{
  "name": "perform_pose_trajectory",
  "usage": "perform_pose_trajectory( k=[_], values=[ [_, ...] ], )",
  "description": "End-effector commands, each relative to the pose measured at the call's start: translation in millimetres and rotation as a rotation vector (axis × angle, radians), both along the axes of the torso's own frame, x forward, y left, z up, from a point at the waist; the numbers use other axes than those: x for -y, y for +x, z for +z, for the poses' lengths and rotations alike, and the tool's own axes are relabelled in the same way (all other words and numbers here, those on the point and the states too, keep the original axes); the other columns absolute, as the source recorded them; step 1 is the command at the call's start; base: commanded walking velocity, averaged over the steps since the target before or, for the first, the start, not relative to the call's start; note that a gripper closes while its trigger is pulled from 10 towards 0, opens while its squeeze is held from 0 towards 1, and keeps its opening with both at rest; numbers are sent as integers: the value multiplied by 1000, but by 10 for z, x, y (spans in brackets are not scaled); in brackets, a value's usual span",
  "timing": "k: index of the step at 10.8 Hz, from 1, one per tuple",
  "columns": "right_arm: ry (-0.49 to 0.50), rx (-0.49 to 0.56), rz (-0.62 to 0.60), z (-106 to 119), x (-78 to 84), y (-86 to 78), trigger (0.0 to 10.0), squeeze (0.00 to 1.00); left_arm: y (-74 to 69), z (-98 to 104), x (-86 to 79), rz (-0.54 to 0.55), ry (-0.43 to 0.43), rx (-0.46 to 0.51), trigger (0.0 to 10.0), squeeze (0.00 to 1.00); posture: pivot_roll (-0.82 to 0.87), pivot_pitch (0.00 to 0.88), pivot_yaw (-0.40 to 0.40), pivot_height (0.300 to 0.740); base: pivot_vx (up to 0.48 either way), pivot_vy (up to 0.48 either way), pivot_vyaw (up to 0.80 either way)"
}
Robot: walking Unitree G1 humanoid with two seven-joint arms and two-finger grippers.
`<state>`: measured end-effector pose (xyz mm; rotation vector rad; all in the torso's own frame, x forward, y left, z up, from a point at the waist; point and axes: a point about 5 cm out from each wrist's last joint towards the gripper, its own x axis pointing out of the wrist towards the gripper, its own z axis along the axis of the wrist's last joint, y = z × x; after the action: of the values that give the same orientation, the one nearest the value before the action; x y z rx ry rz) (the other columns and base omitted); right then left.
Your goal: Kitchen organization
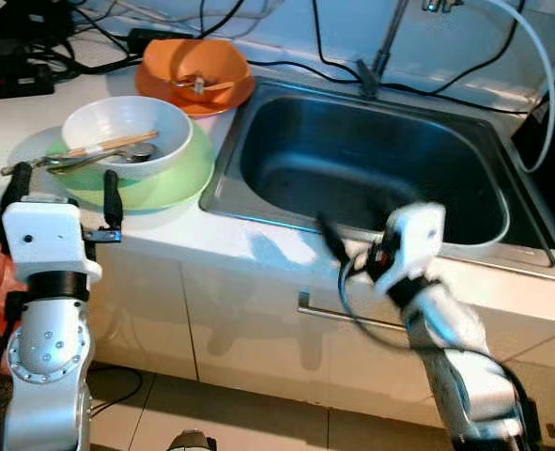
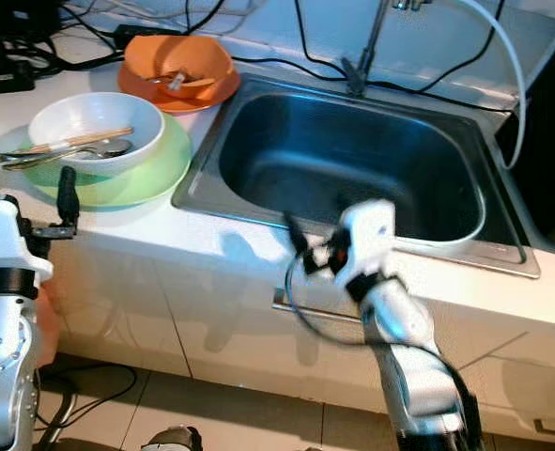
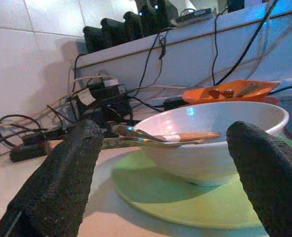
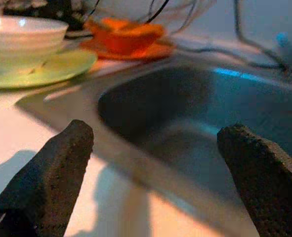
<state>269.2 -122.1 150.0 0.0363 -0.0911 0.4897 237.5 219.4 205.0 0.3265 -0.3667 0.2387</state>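
Observation:
A white bowl (image 1: 127, 127) sits on a light green plate (image 1: 178, 176) on the white counter, left of the steel sink (image 1: 371, 164). Wooden chopsticks (image 1: 108, 145) and a metal spoon (image 1: 138, 153) lie across the bowl. Behind it an orange bowl (image 1: 197, 58) with utensils rests on an orange plate (image 1: 238, 94). My left gripper (image 1: 63, 193) is open at the counter's front edge, its fingers (image 3: 62, 177) pointing at the white bowl (image 3: 210, 138). My right gripper (image 1: 347, 246), blurred, is open over the counter edge in front of the sink (image 4: 185, 113).
A faucet (image 1: 382, 52) rises behind the sink. Black cables and power adapters (image 1: 19, 52) crowd the back left of the counter. Below the counter are white cabinet fronts with a metal handle (image 1: 347, 318) and a tiled floor (image 1: 221, 413).

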Motion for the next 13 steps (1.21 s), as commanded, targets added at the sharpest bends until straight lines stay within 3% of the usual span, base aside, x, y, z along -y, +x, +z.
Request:
perform_pose_trajectory(
  k=[1, 5, 9, 13],
  values=[
    [-5, 2, 22, 29, 25, -29, 10000, 0, 24, -40, 48, -27, -10, -19, 10000, 0, 126, 102, -106, 740, 0, 0, 0],
    [-1, 4, 27, 47, 31, -50, 10000, 0, 115, -78, 127, -64, -58, -35, 10000, 0, 116, 103, -99, 740, 0, 0, 0],
    [0, -4, 55, 38, -3, -76, 10000, 0, 180, -37, 84, -49, -48, -19, 10000, 0, 113, 102, -96, 740, 0, 0, 0],
    [3, -1, 52, 42, -9, -85, 10000, 0, 322, -49, 166, -113, -48, -25, 10000, 0, 101, 100, -90, 740, 0, 0, 0]
  ],
)
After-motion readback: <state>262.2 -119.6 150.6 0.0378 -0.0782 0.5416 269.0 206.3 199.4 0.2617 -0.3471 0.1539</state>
